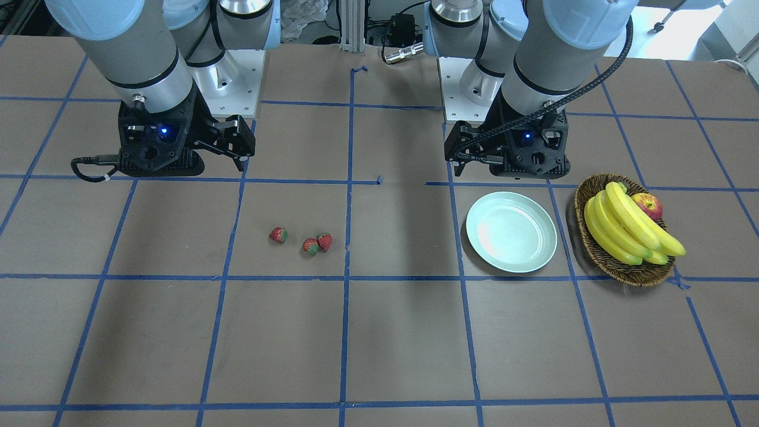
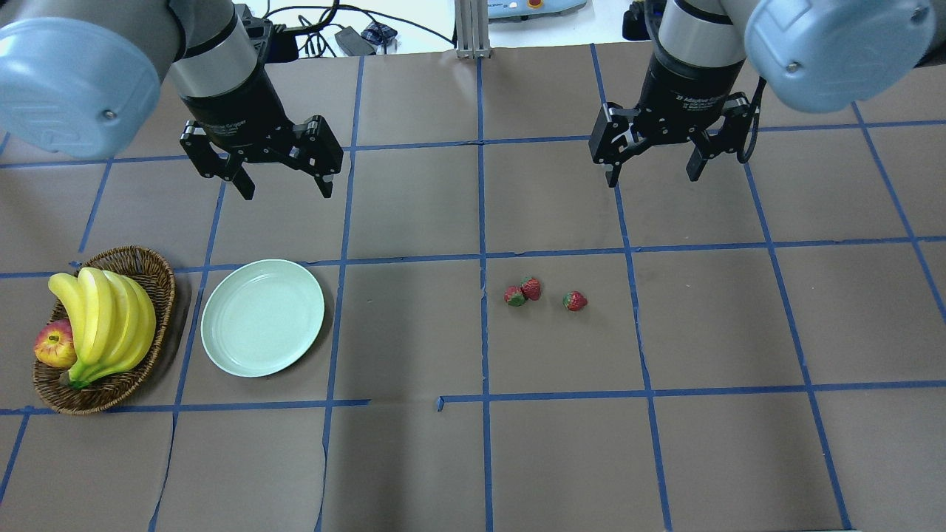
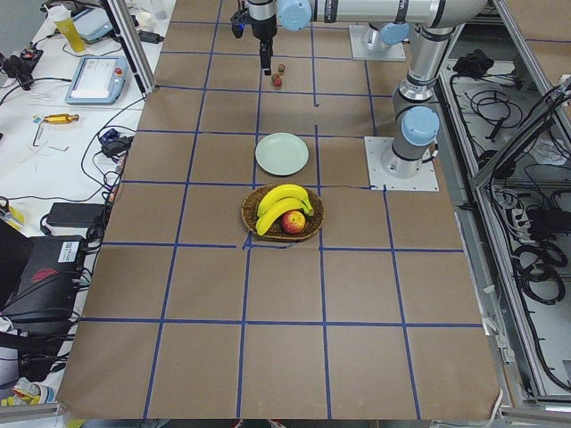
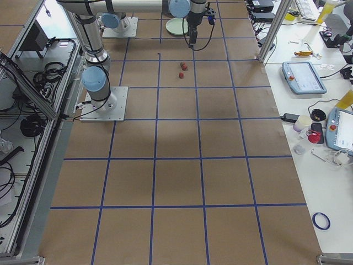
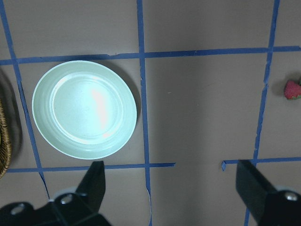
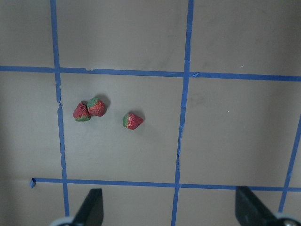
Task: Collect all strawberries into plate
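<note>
From the left wrist, the basket (image 5: pixel 3 141) just beside the plate (image 5: pixel 84 109) was cut by the edge to a sliver of wicker. A strawberry (image 5: pixel 292 89), well apart from the plate on its other side, was clipped by the opposite edge. The left gripper (image 5: pixel 170 165) showed only fingertips, the rest cut off below. The apple (image 2: pixel 52 346), in the basket, lay half hidden behind bananas (image 2: pixel 103 318). From the right end, an arm (image 4: pixel 191 22) hid part of the plate, and the strawberries (image 4: pixel 183 66) near it were too small to count.

Brown woven basket (image 2: pixel 96 403) holding a bunch of yellow bananas (image 2: pixel 111 310) and a red-yellow apple (image 2: pixel 53 346); brown table (image 2: pixel 562 458) gridded with blue tape (image 2: pixel 484 207).
</note>
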`<state>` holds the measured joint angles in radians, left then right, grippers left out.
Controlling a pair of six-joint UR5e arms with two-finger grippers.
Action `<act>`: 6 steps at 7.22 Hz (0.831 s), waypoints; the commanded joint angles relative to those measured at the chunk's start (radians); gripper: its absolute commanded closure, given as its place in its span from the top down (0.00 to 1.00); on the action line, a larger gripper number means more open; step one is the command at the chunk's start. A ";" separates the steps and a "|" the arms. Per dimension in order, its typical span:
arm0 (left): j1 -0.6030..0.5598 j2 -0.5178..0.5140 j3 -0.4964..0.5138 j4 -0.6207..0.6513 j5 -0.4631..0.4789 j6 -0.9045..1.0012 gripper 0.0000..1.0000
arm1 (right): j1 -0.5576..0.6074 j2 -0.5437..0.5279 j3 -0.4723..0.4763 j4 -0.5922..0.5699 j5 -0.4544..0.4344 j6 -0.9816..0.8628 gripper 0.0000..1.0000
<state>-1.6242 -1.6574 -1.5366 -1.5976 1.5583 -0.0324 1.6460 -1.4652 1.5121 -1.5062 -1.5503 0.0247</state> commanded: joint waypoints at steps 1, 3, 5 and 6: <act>0.000 -0.001 -0.005 0.001 0.002 -0.007 1.00 | 0.029 0.019 0.034 -0.015 0.010 0.001 1.00; 0.003 -0.007 -0.005 0.002 0.014 -0.001 1.00 | 0.034 0.081 0.069 -0.099 0.010 -0.009 1.00; 0.027 -0.011 -0.005 0.002 0.000 0.011 1.00 | 0.034 0.117 0.167 -0.229 0.012 0.000 1.00; 0.027 -0.015 -0.008 0.002 0.002 0.011 1.00 | 0.034 0.126 0.239 -0.323 0.012 -0.008 1.00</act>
<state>-1.6005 -1.6682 -1.5420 -1.5954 1.5609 -0.0229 1.6795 -1.3538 1.6726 -1.7219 -1.5391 0.0202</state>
